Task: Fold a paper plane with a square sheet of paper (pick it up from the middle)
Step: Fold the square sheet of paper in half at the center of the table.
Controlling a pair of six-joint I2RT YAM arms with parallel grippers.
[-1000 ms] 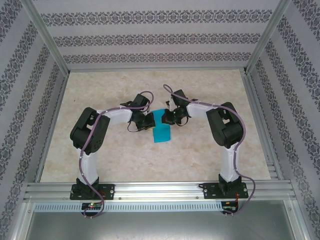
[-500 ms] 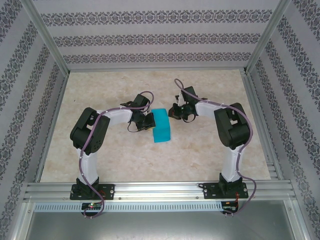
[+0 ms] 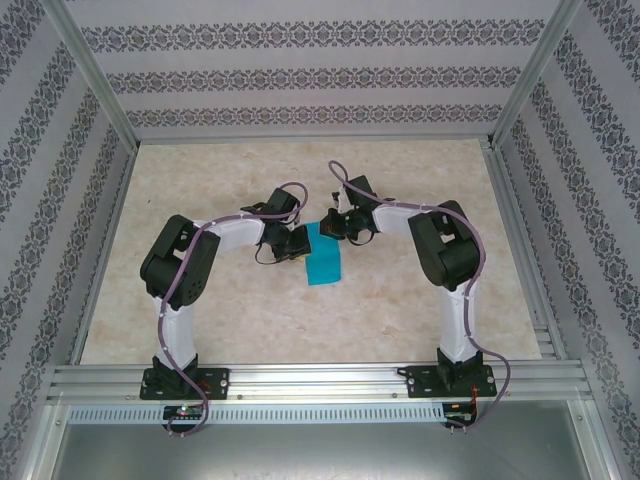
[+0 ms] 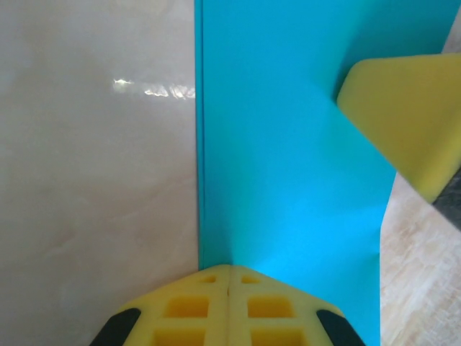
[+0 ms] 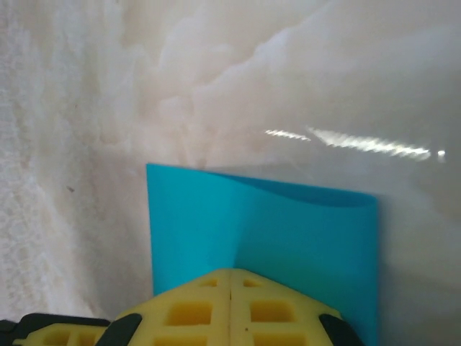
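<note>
Bench (image 3: pixel 220 310) of pale marbled stone carries the square sheet of paper (image 3: pixel 324 262) at its centre, lying flat as a narrow strip; the left wrist view shows a doubled edge along its nine o'clock side, so the step in hand looks like the first lengthwise fold. Left tool (image 3: pixel 298 243), pressed together, touches the strip from nine o'clock, and the right tool (image 3: pixel 336 226), likewise pressed together, bears on its twelve o'clock end. Next, I judge, the crease needs rubbing flat without the strip sliding.
</note>
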